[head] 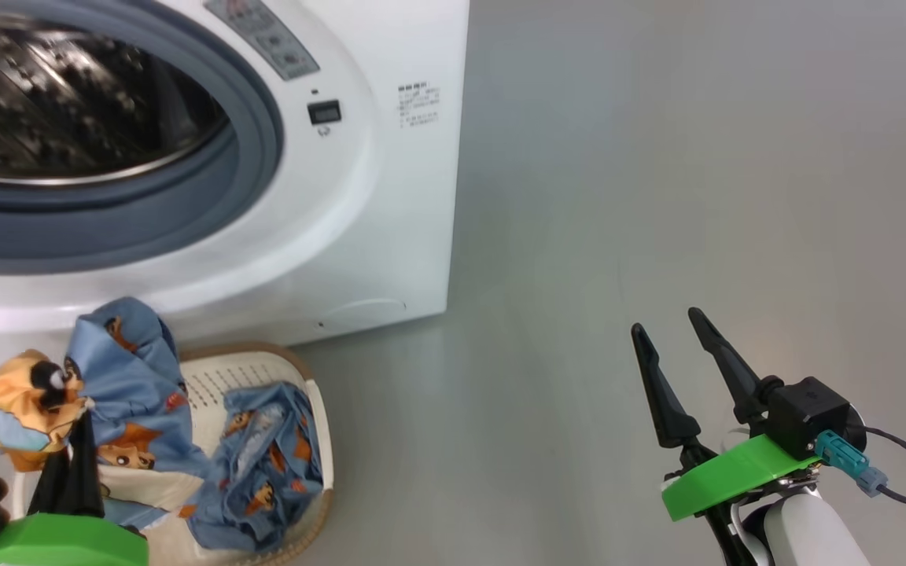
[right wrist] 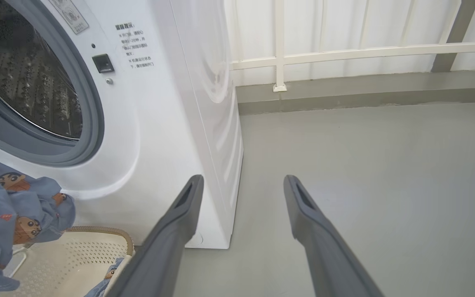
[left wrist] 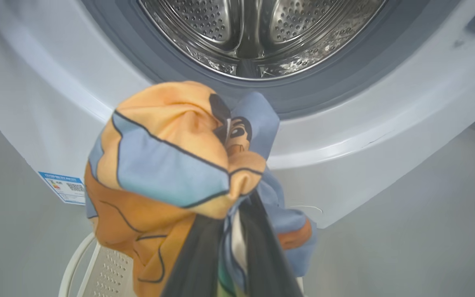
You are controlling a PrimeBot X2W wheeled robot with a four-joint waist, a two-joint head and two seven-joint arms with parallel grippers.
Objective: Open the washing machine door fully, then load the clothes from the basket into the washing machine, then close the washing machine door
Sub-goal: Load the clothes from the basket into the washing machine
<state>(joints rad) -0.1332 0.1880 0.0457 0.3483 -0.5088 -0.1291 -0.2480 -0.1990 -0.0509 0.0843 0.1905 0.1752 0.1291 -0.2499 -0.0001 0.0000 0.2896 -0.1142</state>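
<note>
1. In the head view's lower left, the left gripper [head: 75, 456] is clamped almost shut on the clothes [head: 130, 377]. Its dark fingers pinch the orange-and-blue bundle, which hangs above the basket [head: 248, 350].
2. A second fold of the same printed fabric lies in the basket at the lower middle. It looks joined to the lifted part, though I cannot tell whether it is one garment or two.
3. The deciding relation: the drum mouth [head: 68, 94] fills the upper left of the head view, directly above the held bundle in the picture. In the left wrist view the steel drum [left wrist: 258, 33] sits at the top centre, along the line of the fingers and beyond the bundle [left wrist: 163, 165].
4. So I judge the next move to be a lift and a forward push over the grey gasket [head: 256, 118]. The trailing fabric may catch on the basket rim or the lip of the washing machine [head: 390, 196].
5. The right gripper [head: 665, 322] stands spread wide and empty at the lower right over bare floor, well apart from the load. The left arm is far nearer.
</note>
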